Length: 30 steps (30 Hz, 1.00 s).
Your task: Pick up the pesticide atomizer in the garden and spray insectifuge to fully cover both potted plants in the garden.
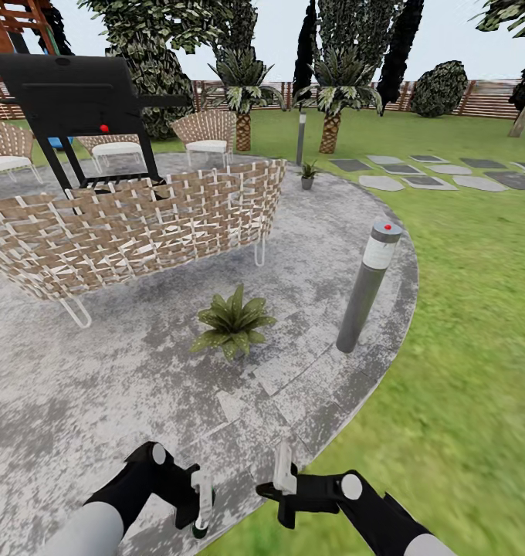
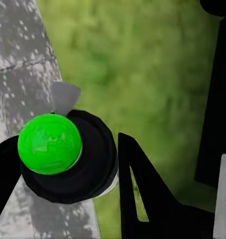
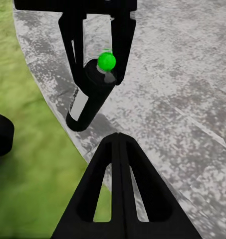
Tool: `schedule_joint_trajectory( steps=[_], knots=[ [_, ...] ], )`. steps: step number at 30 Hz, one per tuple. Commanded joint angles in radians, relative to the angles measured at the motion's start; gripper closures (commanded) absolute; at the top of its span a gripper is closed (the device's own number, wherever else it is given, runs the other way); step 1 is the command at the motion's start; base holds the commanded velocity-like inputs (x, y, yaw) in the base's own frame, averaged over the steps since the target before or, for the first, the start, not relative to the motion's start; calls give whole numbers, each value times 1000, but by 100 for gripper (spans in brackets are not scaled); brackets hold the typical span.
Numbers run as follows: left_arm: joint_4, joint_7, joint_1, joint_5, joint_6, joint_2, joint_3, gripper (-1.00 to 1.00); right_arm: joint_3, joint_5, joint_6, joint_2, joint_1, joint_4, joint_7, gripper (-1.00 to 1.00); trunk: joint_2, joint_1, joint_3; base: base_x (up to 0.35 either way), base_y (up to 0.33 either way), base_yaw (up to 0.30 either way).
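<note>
Head view, item one: our left gripper (image 1: 203, 506), fingers clamped on the spray bottle (image 1: 201, 527), held low over the patio (image 1: 100, 401) edge so the nozzle can face forward.

Item two: our right gripper (image 1: 284, 483), fingers pressed together on nothing, parked just beside the left, likely kept clear of the spray path.

Item three: near potted plant (image 1: 232, 321), ahead of the bottle; far potted plant (image 1: 308, 174) well beyond.

Item four: bollard (image 1: 367, 287), ahead and right of the right gripper, off the line to the near plant, we judge.

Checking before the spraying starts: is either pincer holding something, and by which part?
The left pincer holds the pesticide atomizer around its upper body, near the green-tipped head. The right pincer looks closed on nothing.
</note>
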Motion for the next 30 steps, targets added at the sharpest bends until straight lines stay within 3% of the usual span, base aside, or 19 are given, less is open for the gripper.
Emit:
schedule_joint_trajectory(
  steps=[1, 3, 4, 15, 18, 23, 30],
  knots=[
    [0, -4, 0, -10, -7, -9, 5, 100, 2, 14, -5, 0, 0, -2, -3, 100, 0, 0, -1, 0, 0, 0],
    [1, -4, 0, -10, -13, -15, -6, 100, 2, 19, -5, 1, 0, -2, -3, 100, 0, 0, -1, 0, 0, 0],
    [1, -4, 0, -3, -48, -23, -13, 100, 2, 21, -5, 1, 0, -2, -3, 100, 0, 0, -1, 0, 0, 0],
    [32, -20, 0, 1, -108, -59, -15, 100, 1, 28, -5, -2, 0, 0, -4, 100, 0, 0, -1, 0, 0, 0],
    [36, -21, 0, 2, -114, -63, -15, 100, 1, 28, -5, -2, 0, -1, -5, 100, 0, 0, -1, 0, 0, 0],
    [36, -21, -1, 2, -117, -102, -15, 100, -1, 28, -5, -4, 0, 0, -6, 100, 0, 0, -1, 0, 0, 0],
    [36, -21, 0, 2, -121, -121, -15, 100, -1, 28, -5, -4, 0, -2, -6, 100, 0, 0, -1, 0, 0, 0]
  ],
)
